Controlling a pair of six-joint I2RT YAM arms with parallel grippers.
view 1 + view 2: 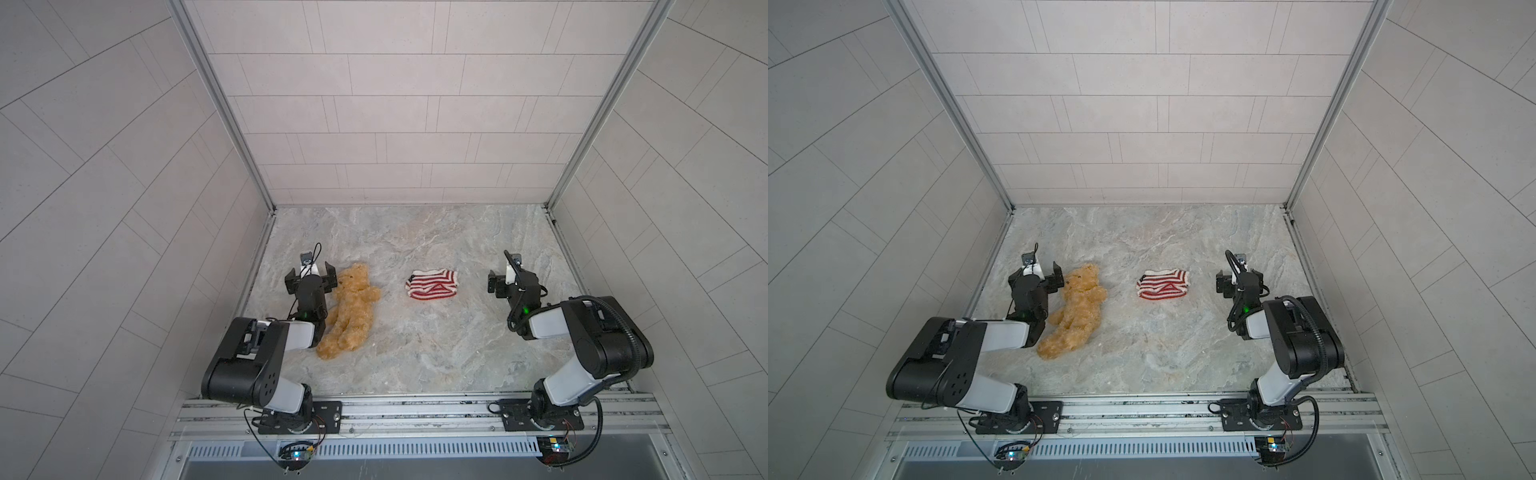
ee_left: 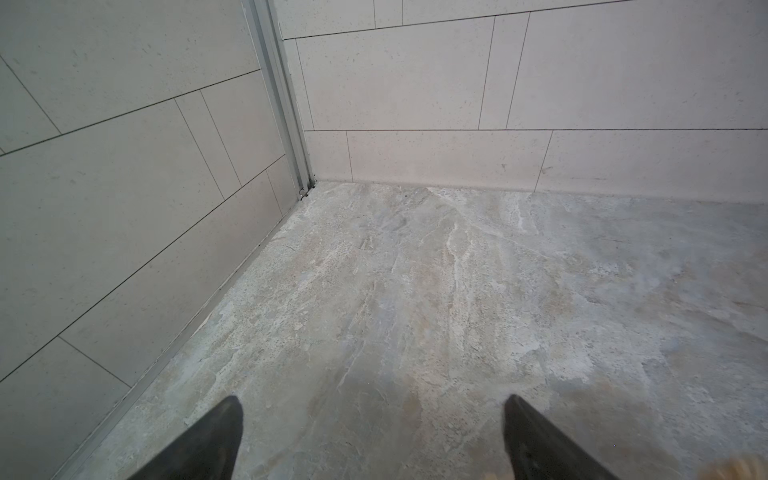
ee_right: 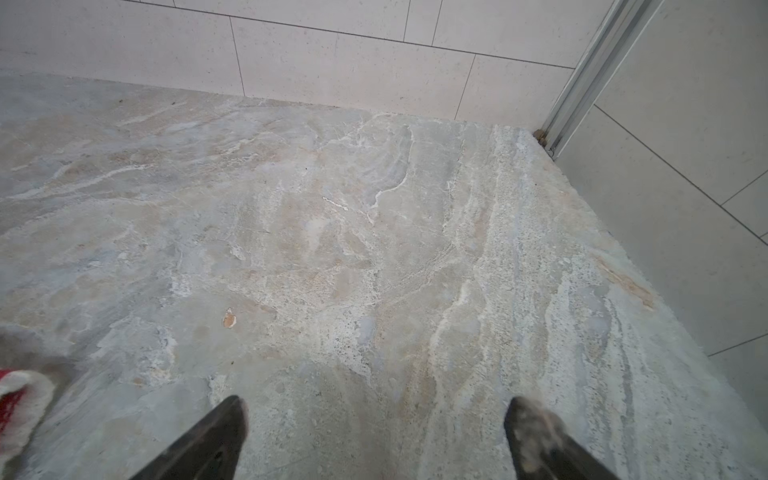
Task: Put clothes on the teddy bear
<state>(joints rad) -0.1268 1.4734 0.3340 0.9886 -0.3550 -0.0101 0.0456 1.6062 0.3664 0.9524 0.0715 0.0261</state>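
Note:
The teddy bear (image 1: pixel 351 307) (image 1: pixel 1077 311) is golden-brown and fluffy. It lies flat on the stone floor at the left, its head toward the back wall. My left gripper (image 1: pixel 311 275) (image 1: pixel 1036 277) stands open just left of the bear's head with nothing between its fingers; in the left wrist view the gripper (image 2: pixel 372 405) spans bare floor, and a tuft of the bear's fur (image 2: pixel 731 471) shows at the edge. A red-and-white striped sweater (image 1: pixel 432 284) (image 1: pixel 1163 284) lies in the middle. To the sweater's right my right gripper (image 1: pixel 513 279) (image 1: pixel 1239 280) (image 3: pixel 374 405) is open and empty, and the sweater's edge (image 3: pixel 20 399) is in the right wrist view.
Tiled walls close the cell on three sides; the left wall (image 2: pixel 124 208) is near my left gripper and the right wall (image 3: pixel 685 208) near my right one. A metal rail (image 1: pixel 415 409) carrying both arm bases runs along the front edge.

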